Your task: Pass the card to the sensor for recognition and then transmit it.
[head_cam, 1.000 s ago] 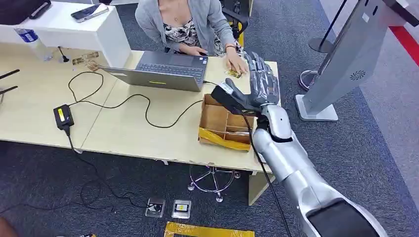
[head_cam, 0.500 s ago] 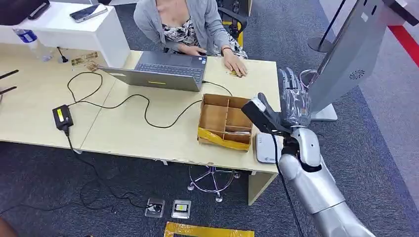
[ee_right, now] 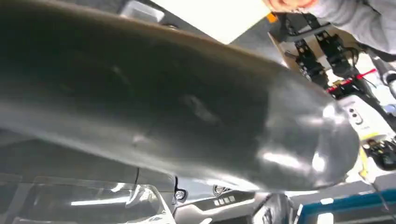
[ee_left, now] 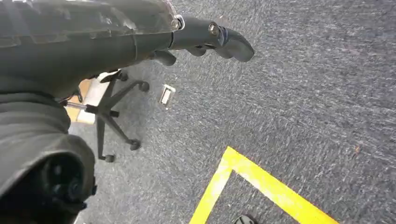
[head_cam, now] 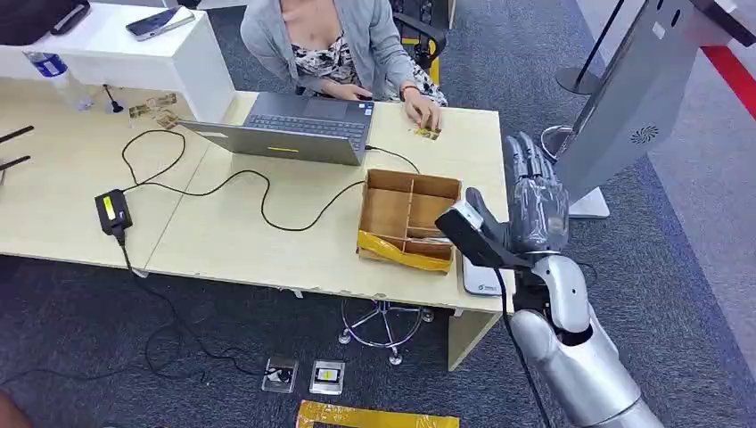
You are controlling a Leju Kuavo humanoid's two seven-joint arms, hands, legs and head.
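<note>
**Right hand raised at the desk corner, card far off under a person's fingers**

Right hand [head_cam: 533, 207] stands upright beside the right end of the desk [head_cam: 232, 241], fingers [head_cam: 528, 165] straight and lying close together, pointing away from the robot, thumb [head_cam: 480, 207] held out toward the cardboard box [head_cam: 408, 220]. Nothing is visible between thumb and fingers. A black block at the wrist juts out over the desk edge, partly covering the white sensor pad [head_cam: 481, 276] that lies flat at the desk's near right corner, just beside the box.

The card [head_cam: 425, 133], small and yellowish, lies on the far edge of the desk, beyond the box and well apart from the robot's fingers. A person's hand [head_cam: 420, 111] rests on it or just touching it; which one cannot be told. The person sits behind an open laptop [head_cam: 299, 127].

Left hand [ee_left: 205, 39] hangs over grey carpet, its dark fingers slightly curled and holding nothing, above a yellow floor line [ee_left: 261, 184] and the wheeled base of a chair [ee_left: 109, 116].

A grey kiosk stand [head_cam: 615, 116] rises just to the right of the raised hand.
</note>
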